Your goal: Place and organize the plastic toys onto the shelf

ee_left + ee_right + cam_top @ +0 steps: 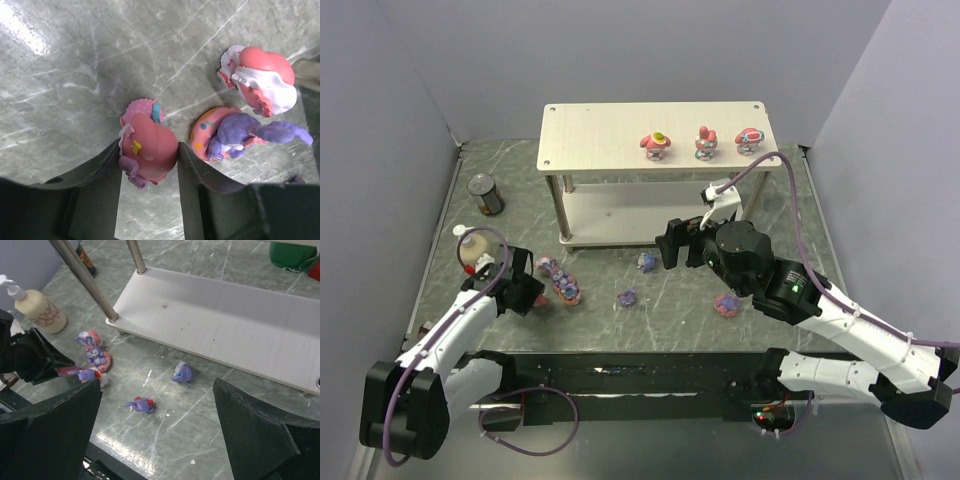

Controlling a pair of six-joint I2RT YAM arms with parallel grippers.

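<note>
Plastic toys (706, 142), three of them pink, stand in a row on the top board of the shelf (590, 130); the others lie scattered on the counter (600, 330) in front of it. My left jaws are clenched on a pink hooded toy (150, 150), one finger pressed to each side, with two more toys (235, 132) just beside it. My right jaws hang released and wide above the counter, two purple toys (182, 372) below them.

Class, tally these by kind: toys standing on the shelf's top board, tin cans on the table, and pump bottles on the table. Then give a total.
Toys on the top board: 3
Tin can: 1
Pump bottle: 1
Total: 5
</note>
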